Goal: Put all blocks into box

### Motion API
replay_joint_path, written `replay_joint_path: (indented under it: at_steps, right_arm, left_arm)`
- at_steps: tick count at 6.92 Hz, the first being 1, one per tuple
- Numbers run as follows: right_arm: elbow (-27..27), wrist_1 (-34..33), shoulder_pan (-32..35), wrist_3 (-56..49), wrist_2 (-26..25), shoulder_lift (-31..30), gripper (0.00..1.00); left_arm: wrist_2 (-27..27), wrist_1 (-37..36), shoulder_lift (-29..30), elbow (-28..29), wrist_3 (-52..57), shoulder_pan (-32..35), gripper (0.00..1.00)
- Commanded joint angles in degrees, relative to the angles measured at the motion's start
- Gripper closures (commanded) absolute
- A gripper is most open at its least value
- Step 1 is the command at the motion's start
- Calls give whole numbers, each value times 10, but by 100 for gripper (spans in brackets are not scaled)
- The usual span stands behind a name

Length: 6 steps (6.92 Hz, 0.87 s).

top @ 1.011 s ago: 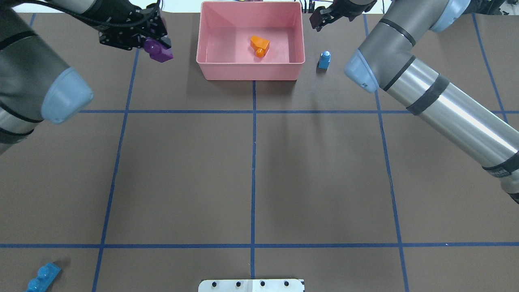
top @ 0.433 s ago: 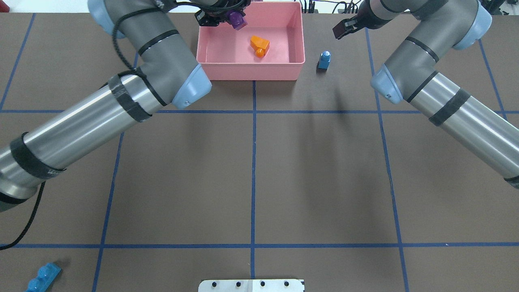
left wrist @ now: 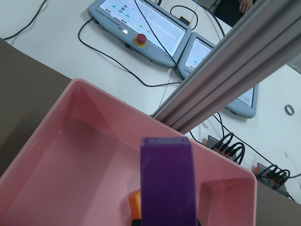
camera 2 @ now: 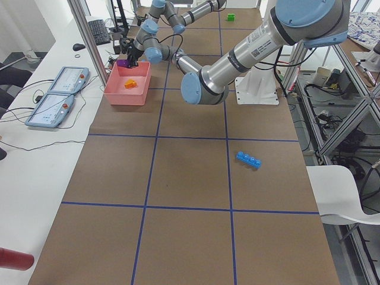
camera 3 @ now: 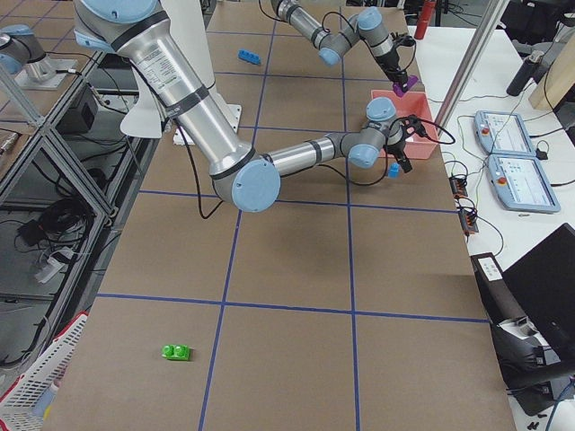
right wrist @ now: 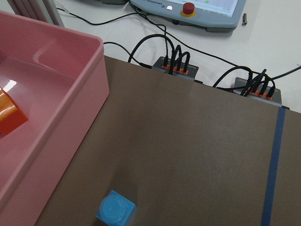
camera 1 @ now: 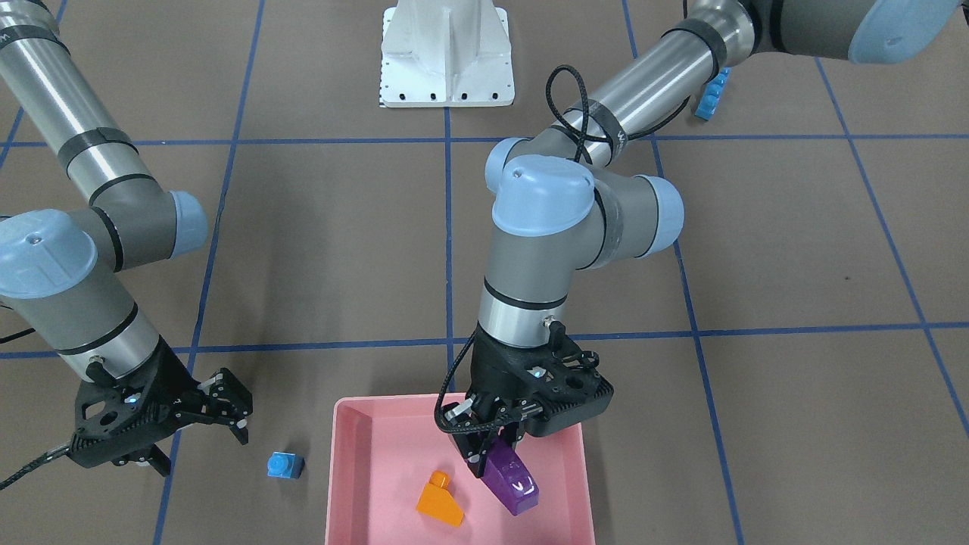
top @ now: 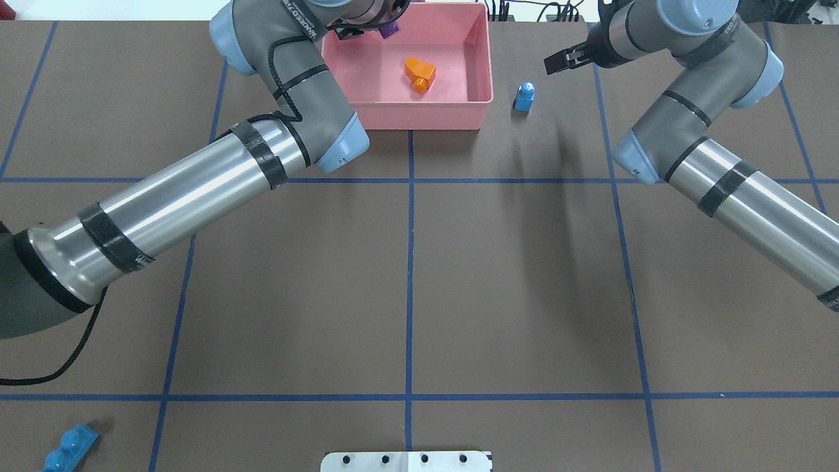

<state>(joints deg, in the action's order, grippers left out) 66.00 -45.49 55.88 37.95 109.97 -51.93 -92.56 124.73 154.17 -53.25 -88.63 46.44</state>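
My left gripper (camera 1: 490,453) is shut on the purple sloped brick (camera 1: 511,478) and holds it above the inside of the pink box (camera 1: 363,469); the brick shows in the lower middle of the left wrist view (left wrist: 168,181). The orange sloped brick (top: 419,72) lies in the box (top: 406,117). My right gripper (camera 1: 203,448) is open and empty, above the table beside the small blue cube (camera 1: 285,465) (right wrist: 115,210), which stands just outside the box. The long blue bar (top: 69,447) lies near the robot's left. The green brick (camera 3: 176,352) lies far to the robot's right.
The white metal base (camera 1: 447,53) stands at the robot's table edge. Beyond the box are control pendants (left wrist: 141,28), an aluminium post (left wrist: 225,80) and cable hubs (right wrist: 178,68). Blue tape lines grid the brown table.
My left arm has swung right with the purple brick, from left of the box to over it. My right gripper has shifted a little right, away from the box.
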Motion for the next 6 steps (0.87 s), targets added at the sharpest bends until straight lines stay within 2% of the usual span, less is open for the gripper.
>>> replay_joint_path:
  at_steps: [1, 2, 4, 5, 6]
  right_arm:
    - [-20, 36, -12, 25, 1, 7, 1]
    - [-43, 54, -18, 25, 0, 12, 1]
    - [-106, 54, -30, 25, -10, 64, 1]
    - [-123, 54, -36, 25, -16, 75, 1]
    - [-130, 54, -37, 25, -16, 75, 1]
  left_arm:
    - [14, 7, 6, 35, 2, -2, 100]
    - [16, 8, 9, 46, 2, -5, 100]
    - [22, 15, 14, 50, 2, -6, 100]
    - [22, 15, 15, 50, 2, -6, 66]
    - [22, 15, 15, 49, 13, -6, 1]
